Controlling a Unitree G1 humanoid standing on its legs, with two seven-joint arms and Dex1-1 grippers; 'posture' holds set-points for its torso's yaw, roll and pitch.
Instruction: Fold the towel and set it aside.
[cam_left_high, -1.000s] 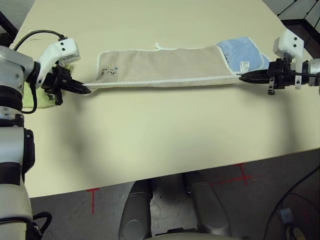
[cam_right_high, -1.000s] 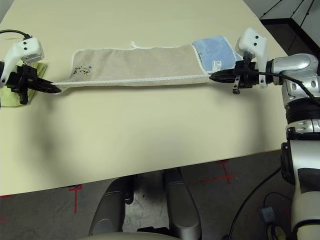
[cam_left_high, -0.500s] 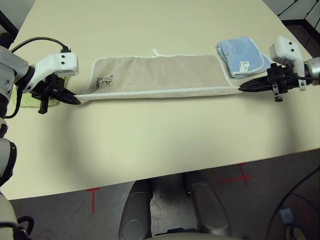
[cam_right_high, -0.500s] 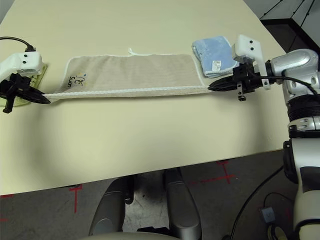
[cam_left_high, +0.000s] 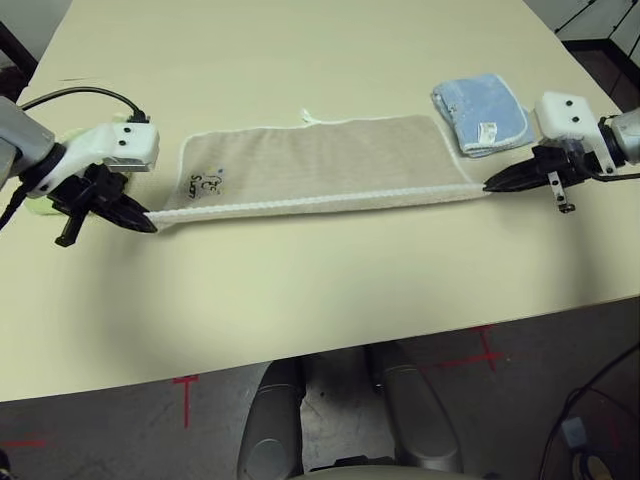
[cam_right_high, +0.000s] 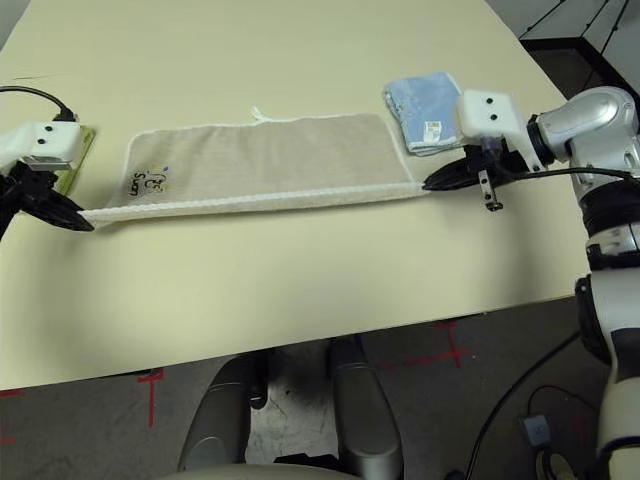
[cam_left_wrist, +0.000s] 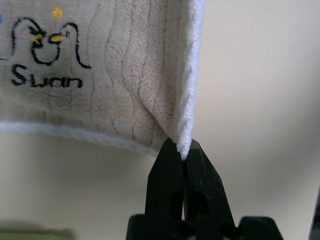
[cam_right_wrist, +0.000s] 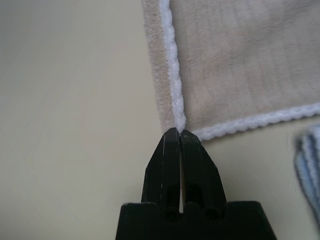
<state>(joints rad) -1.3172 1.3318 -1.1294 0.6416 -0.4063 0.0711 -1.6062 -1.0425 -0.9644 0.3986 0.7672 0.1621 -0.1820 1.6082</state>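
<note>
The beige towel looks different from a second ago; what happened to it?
Both claws, left and right, stayed shut on the towel's near corners and drew it toward the robot, off the blue towel it partly covered. It now lies flatter, logo showing. The blue towel stayed put.

Beige towel (cam_left_high: 320, 160) with white piping and black logo, light blue folded towel (cam_left_high: 480, 100), cream table (cam_left_high: 320, 290)
</note>
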